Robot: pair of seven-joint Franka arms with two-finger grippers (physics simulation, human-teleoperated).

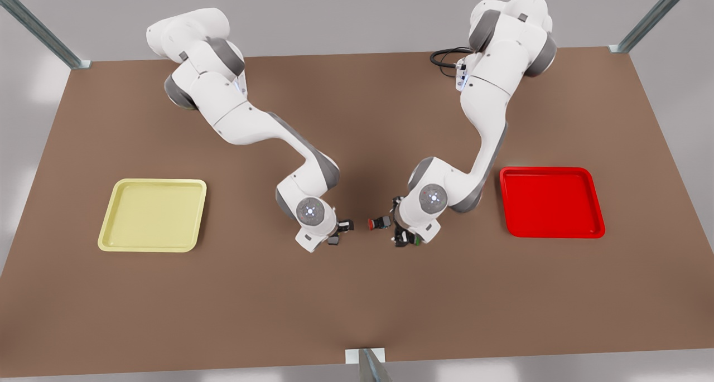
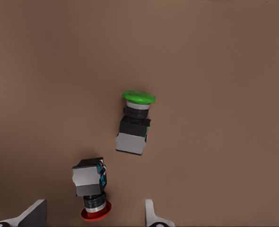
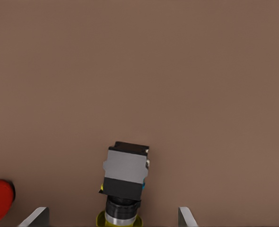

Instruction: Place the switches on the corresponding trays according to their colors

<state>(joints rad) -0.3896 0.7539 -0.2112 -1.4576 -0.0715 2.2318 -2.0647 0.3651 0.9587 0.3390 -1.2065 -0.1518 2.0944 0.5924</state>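
Observation:
The yellow-capped switch [image 3: 124, 179] lies on its side on the brown table, between the spread fingers of my right gripper [image 3: 112, 220]. That gripper [image 1: 339, 232] is on the arm at the front view's left and is open. The red-capped switch [image 2: 90, 188] lies between the open fingers of my left gripper [image 2: 92, 218], which hangs at the table's middle [image 1: 398, 223]. From the front, the red switch [image 1: 379, 223] points its cap at the right gripper. The green-capped switch [image 2: 135, 124] lies a little beyond the red one, and its green cap [image 1: 415, 240] peeks out under the left wrist.
The pale yellow tray [image 1: 159, 182] sits on the front view's left of the table, and the red tray [image 1: 546, 170] on its right; both hold nothing. Metal frame posts [image 1: 39, 30] stand at the far corners, and another post [image 1: 368, 365] at the near edge.

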